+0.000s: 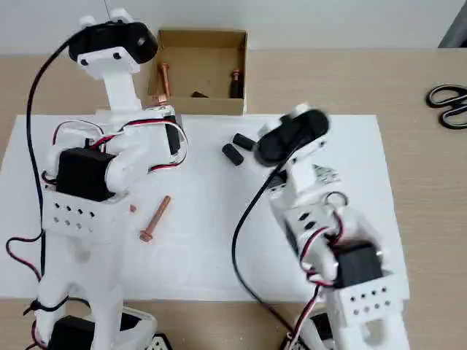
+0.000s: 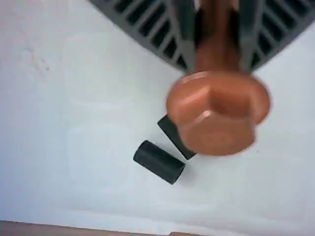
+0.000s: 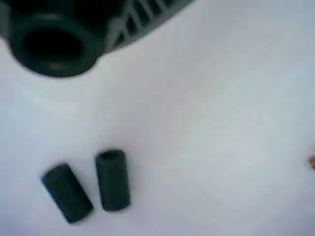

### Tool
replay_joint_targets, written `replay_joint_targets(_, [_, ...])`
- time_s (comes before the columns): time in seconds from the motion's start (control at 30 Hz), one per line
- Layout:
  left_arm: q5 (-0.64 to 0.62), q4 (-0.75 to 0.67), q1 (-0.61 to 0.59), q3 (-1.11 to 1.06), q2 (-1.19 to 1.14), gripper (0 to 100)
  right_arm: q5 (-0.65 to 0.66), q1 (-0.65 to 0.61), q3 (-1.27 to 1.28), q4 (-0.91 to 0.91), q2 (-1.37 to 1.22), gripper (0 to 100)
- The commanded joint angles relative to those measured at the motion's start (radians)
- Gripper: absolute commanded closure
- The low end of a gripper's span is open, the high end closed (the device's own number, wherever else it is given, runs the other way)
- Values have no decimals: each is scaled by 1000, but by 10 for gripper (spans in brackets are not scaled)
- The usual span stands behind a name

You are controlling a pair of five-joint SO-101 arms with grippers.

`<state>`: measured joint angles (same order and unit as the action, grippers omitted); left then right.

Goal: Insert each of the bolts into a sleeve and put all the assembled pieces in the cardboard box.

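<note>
Two parts are in hand, one per arm. By judgement, the coming move is to bring them together end to end.

Left side: left hand [image 2: 216, 29] pinches the held bolt [image 2: 219, 110] by the shank, jaws pressed on either side. Hex head sticks out free toward the wrist camera. Shank tip is hidden up between the jaws, so how much thread is exposed cannot be told. High view puts that arm's wrist just in front of the near wall of the cardboard box [image 1: 201, 108], toward its left corner.

Loose bolt [image 1: 155, 219] lies on the white sheet [image 1: 204, 255], closer to the arm bases. Its long axis is slanted, head at the base end.

Box holds copper and dark pieces; whether all are mated cannot be told.

Mid-sheet: first loose sleeve [image 1: 233, 154] and second loose sleeve [image 1: 245, 141] lie on their sides, just beside each other, between the two hands.

Right of them: right hand [image 3: 74, 19] is clamped on the held sleeve [image 3: 51, 46], open bore facing the wrist camera.

Relation that matters: the sleeve lies to the bolt's right, across the loose pair. Bolt axis and bore must come onto one line, shank end leading. With the head as the free end, the left hand likely needs to turn.

Room: open sheet between the arms. Box wall is close behind the left hand. Scissors [image 1: 446, 106] sit well apart on the bare table [image 1: 423, 189].
</note>
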<state>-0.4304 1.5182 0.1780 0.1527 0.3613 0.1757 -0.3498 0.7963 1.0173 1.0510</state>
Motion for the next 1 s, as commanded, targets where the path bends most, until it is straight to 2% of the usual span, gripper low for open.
replay_joint_targets(0.0, [0,-43,41,-2,35,995,-8,-73,94,-79,119,994])
replay_joint_targets(0.17, [-2,-61,164,-5,34,995,-12,-107,218,-113,297,994])
replay_joint_targets(0.23, [-37,-109,193,-22,35,995,-64,-107,262,-130,354,995])
replay_joint_targets(0.37, [-80,-216,206,-93,28,995,-169,-105,356,-168,447,995])
replay_joint_targets(0.53, [-91,-308,258,-209,37,995,-184,-105,440,-186,518,995])
replay_joint_targets(0.77, [-127,-338,315,-216,51,995,-285,-107,525,-185,573,995])
replay_joint_targets(0.97, [-123,-342,315,-286,233,995,-284,-105,526,-185,587,995])
